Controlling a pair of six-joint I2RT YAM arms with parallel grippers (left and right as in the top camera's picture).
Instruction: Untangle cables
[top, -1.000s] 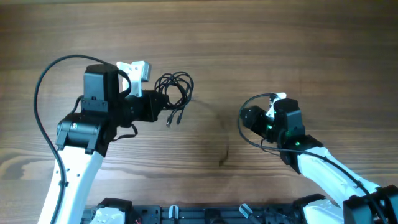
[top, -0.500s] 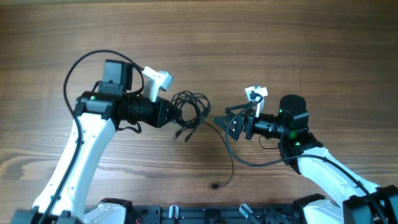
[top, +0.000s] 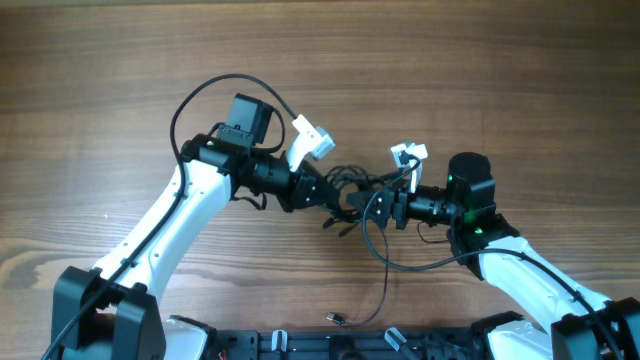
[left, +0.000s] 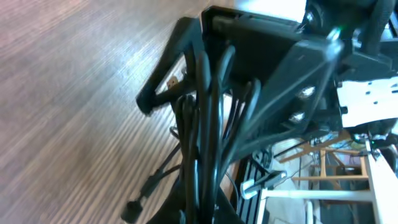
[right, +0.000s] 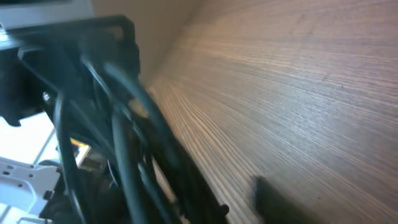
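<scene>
Bunched cables (top: 350, 183) at the middle of the table (top: 500, 80), pinched in left hand (top: 327, 194); right hand (top: 377, 205) pressed close, grip impossible to tell. Risks cinching them tighter if pulled apart blindly.

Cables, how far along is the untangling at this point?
Done: one strand trails clear of the bunch, its plug lying near the bottom edge of the overhead view. In hand: the left gripper clamps the knotted cables, with the right gripper pressed against them, its hold unclear. Left: the bunch itself is not yet separated.
</scene>
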